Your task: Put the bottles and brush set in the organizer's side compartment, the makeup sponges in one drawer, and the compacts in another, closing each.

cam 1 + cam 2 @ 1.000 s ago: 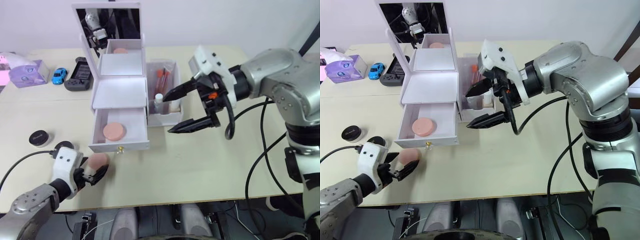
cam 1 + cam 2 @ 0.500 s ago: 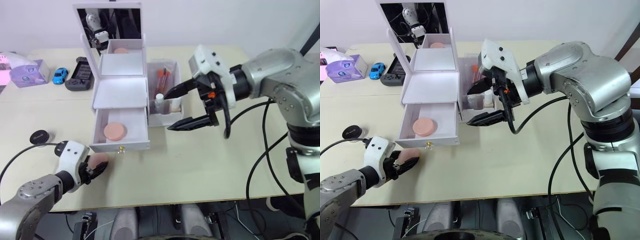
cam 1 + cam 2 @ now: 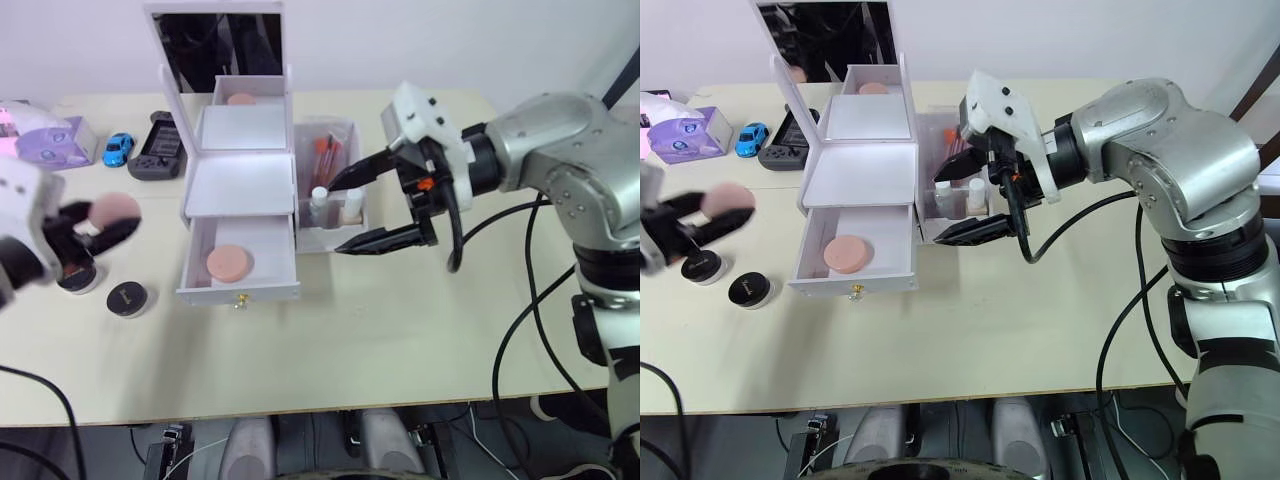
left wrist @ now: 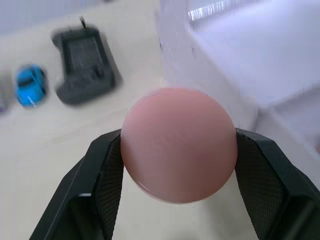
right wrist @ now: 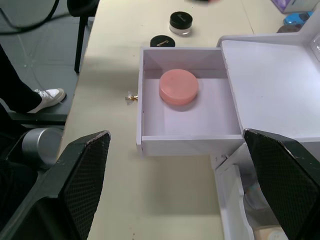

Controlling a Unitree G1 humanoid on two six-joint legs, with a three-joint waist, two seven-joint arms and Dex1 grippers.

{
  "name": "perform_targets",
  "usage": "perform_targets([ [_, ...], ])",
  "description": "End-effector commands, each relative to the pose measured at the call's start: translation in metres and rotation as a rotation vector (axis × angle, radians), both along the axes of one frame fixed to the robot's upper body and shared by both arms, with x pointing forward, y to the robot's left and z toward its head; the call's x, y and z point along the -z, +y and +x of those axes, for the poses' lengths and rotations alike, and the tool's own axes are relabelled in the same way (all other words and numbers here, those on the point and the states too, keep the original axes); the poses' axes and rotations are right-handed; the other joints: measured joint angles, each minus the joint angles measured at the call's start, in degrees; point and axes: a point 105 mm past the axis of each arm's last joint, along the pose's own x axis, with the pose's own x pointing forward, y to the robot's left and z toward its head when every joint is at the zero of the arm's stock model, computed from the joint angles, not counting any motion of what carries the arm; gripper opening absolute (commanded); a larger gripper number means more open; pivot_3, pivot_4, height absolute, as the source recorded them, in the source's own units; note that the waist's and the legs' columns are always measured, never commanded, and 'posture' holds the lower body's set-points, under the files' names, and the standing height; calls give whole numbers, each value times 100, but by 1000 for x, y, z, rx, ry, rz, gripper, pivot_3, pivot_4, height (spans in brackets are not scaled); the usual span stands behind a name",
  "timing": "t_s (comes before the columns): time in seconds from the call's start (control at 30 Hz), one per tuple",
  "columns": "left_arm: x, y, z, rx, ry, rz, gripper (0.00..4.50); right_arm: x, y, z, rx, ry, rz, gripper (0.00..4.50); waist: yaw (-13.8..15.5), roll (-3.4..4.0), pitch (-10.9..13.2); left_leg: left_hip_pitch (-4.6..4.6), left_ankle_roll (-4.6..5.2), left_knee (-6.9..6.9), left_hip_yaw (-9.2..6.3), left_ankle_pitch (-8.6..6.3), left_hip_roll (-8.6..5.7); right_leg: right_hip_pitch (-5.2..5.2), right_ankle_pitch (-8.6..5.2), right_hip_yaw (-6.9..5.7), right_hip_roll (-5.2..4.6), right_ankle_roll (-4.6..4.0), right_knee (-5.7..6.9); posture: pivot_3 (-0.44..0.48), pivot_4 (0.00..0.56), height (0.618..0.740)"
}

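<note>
My left gripper (image 3: 92, 228) is shut on a pink round makeup sponge (image 4: 178, 144) and holds it in the air, left of the white organizer (image 3: 240, 180). The organizer's lower drawer (image 3: 238, 292) stands pulled out with a second pink sponge (image 3: 230, 263) lying in it. Two black compacts (image 3: 128, 297) (image 3: 700, 266) rest on the table under and beside that gripper. The side compartment (image 3: 332, 235) holds brushes (image 3: 324, 152) and small bottles (image 3: 318, 205). My right gripper (image 3: 338, 217) hangs open just right of that compartment, holding nothing.
A black game controller (image 3: 156, 158), a blue toy car (image 3: 118, 150) and a purple packet (image 3: 52, 146) lie at the back left. The organizer's mirror (image 3: 215, 45) stands upright, with a pink piece (image 3: 240, 100) in the top tray. Black cables (image 3: 520, 330) trail off the right arm.
My left gripper has lifted the pink sponge off the table by the open drawer's front left corner, up and back toward the left. Both compacts now show below it. The right gripper has barely moved.
</note>
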Motion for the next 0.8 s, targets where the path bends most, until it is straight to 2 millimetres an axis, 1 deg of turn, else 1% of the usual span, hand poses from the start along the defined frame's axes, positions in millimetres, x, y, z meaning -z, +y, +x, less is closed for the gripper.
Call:
perform_targets([
  [0.03,-24,-34,-2,225,-39,41,2661,-10,-1,-4,-7,-45,25,4500,5,-1,0,0,0,0,0,0,0,1,0,0,0,0,0,0,150,729],
  [0.07,-25,-42,-4,288,-32,76,2661,-10,-2,-4,-6,-47,27,4500,4,0,0,0,0,0,0,0,0,2,0,0,0,1,-1,0,150,729],
  [0.13,-28,-68,-11,464,-14,132,2661,-12,-4,-8,-15,-52,41,4500,1,-1,0,-1,0,0,4,0,-1,2,-1,1,-3,1,-2,0,150,729],
  [0.17,-29,-77,-14,529,-5,152,2661,-13,-5,-10,-20,-53,52,4500,7,-1,0,-2,0,1,4,0,-1,1,-1,1,-2,1,-2,0,150,729],
  [0.23,-28,-89,-15,614,24,180,2661,-16,-7,-13,-17,-50,70,4500,14,-1,1,-6,0,3,2,0,-1,0,-1,0,-2,1,-2,0,150,729],
  [0.33,-18,-102,-13,732,88,236,2661,-17,-10,-15,9,-51,86,4500,13,0,1,-4,0,3,1,0,-1,1,-1,0,0,2,0,0,150,729],
  [0.47,2,-111,-1,823,133,311,2661,-14,-13,-15,54,-63,91,4500,6,0,1,3,1,4,2,1,-1,4,-1,1,3,2,4,0,150,729],
  [0.63,17,-139,14,952,136,346,2661,-19,-16,-16,112,-114,111,4500,39,-1,1,-7,3,17,-3,2,-1,5,-1,1,6,3,9,0,150,729],
  [0.73,21,-145,18,979,135,334,2661,-19,-17,-17,136,-122,118,4500,15,-1,1,-19,3,21,-2,2,-3,4,-1,5,5,4,2,0,150,729],
  [0.8,28,-147,19,1000,155,337,2661,-19,-19,-17,157,-128,122,4500,4,-1,1,-21,4,19,-2,2,-3,0,-2,6,5,9,3,0,150,729],
])
